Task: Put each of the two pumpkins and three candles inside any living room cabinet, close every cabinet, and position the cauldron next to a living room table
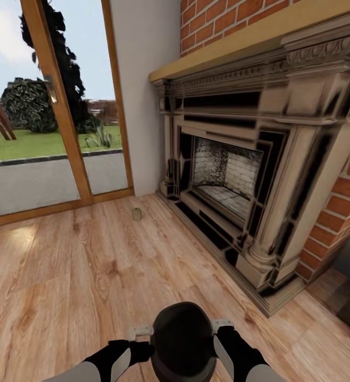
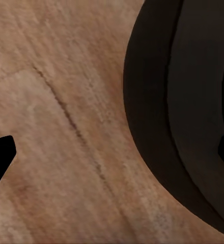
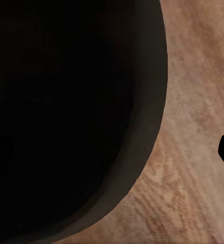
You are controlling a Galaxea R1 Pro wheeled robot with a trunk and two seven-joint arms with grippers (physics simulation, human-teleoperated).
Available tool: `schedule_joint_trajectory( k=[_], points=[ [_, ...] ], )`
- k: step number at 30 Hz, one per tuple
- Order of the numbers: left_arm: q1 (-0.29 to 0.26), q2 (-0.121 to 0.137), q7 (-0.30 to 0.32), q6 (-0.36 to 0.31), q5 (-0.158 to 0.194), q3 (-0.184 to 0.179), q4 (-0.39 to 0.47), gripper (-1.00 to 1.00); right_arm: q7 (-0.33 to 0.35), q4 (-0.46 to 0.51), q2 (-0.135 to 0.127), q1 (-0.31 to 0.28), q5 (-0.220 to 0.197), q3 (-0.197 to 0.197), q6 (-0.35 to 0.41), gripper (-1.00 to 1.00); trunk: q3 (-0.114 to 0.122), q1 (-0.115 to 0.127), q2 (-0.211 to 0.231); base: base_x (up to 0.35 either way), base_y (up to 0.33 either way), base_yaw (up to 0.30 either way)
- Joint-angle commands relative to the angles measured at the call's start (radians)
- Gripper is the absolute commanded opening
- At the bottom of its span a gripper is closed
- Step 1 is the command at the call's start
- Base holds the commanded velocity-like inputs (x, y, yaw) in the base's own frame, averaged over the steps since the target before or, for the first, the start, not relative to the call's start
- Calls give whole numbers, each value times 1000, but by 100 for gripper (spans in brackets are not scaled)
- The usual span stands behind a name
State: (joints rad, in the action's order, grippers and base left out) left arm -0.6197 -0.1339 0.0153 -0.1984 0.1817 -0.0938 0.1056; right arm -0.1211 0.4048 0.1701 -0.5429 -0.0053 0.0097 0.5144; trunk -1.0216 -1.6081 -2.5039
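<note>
The cauldron (image 1: 183,339) sits squeezed between the left gripper (image 1: 141,333) and right gripper (image 1: 222,324); whether their jaws are open I cannot tell; one candle (image 1: 137,214) stands far ahead on the floor (image 1: 63,276), uncollected; no table visible.

1. Both arms reach forward, low at the bottom of the head view, forearms angled inward toward each other.
2. The left gripper (image 1: 141,333) sits at wrist height, its black fingers pointing inward.
3. The right gripper (image 1: 222,323) mirrors it on the other side.
4. The jaws' spread is hard to judge; a dark fingertip (image 2: 0,157) shows at the left wrist view's edge.
</note>
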Motion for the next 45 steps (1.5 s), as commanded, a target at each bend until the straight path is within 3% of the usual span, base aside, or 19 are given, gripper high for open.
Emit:
schedule_joint_trajectory(
  k=[1, 21, 28, 45],
  points=[
    [0, 0, 1, -5, 10, -8, 2, 100, -4, 2, 0, 0, -1, 1, 6, 100, -1, 0, 0, 122, 96, 0],
    [0, -1, 4, -7, 9, -9, 2, 100, -3, 2, 0, 0, -1, 1, 6, 100, -1, 0, 0, 23, 18, 0],
    [0, -1, 78, -7, -18, -9, 2, 100, -4, 2, 0, 0, -1, 1, 6, 100, -1, 0, 0, 0, 0, 0],
    [0, -1, 105, -11, -33, -9, 2, 100, -3, 0, 0, 0, -1, 1, 7, 100, -1, 0, 0, 0, 0, 0]
  ],
)
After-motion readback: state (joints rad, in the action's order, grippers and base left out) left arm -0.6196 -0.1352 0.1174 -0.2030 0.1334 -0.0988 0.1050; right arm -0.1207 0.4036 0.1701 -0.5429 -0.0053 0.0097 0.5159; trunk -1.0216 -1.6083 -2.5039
